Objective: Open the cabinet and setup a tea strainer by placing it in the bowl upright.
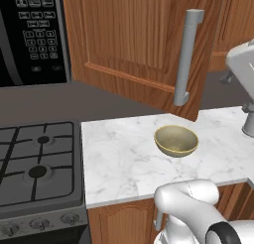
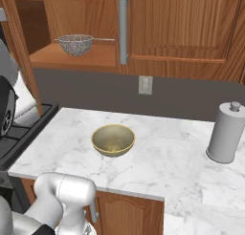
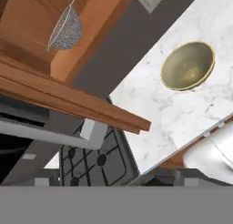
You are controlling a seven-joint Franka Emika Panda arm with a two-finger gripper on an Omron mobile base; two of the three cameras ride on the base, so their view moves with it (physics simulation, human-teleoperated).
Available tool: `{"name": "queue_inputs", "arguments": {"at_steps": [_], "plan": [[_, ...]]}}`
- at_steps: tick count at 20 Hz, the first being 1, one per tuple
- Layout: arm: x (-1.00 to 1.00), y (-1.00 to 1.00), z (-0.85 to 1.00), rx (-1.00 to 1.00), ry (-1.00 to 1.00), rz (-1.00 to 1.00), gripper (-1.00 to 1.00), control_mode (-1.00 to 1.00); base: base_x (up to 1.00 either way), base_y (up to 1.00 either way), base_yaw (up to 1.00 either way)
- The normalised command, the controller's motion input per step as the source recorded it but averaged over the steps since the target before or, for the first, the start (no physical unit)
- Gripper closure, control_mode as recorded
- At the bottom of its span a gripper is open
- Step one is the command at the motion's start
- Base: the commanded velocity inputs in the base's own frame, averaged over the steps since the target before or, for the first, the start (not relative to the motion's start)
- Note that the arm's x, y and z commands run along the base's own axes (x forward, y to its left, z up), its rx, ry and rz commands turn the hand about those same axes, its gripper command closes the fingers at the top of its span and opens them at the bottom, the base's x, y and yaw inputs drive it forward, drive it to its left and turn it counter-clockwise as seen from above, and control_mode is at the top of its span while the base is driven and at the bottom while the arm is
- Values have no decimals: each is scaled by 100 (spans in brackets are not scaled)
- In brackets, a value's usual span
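The cabinet's door (image 1: 129, 44) stands swung out over the counter, and nothing is on its grey bar handle (image 1: 186, 57). Inside, the tea strainer (image 2: 75, 44) sits upright on the shelf (image 2: 76, 59) with its wire handle pointing right. The hand view looks past the door's lower edge (image 3: 68, 104) at the tea strainer (image 3: 66, 33). The olive-gold bowl (image 1: 176, 140) rests empty on the marble counter (image 2: 167, 162), below and to the right of the strainer, and shows in the right base view (image 2: 113, 139) and the hand view (image 3: 187, 66). My gripper is open and holds nothing.
A gas stove (image 1: 39, 163) lies left of the counter with a black microwave (image 1: 32, 34) above it. A grey paper towel roll (image 2: 225, 133) stands at the counter's right. A neighbouring shut cabinet's handle (image 2: 123, 31) hangs beside the open shelf. A wall outlet (image 2: 145, 84) sits behind the bowl.
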Motion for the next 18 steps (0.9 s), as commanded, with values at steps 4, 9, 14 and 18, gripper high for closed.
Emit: {"name": "queue_inputs", "arguments": {"at_steps": [4,9,14,18], "plan": [[5,-15,-22,48,18,19,-100,-100,0,0,0],[18,0,-5,68,11,30,-100,-100,0,0,0],[45,0,-3,48,14,22,-100,-100,0,0,0],[56,5,-12,2,1,4,-100,-100,0,0,0]]}}
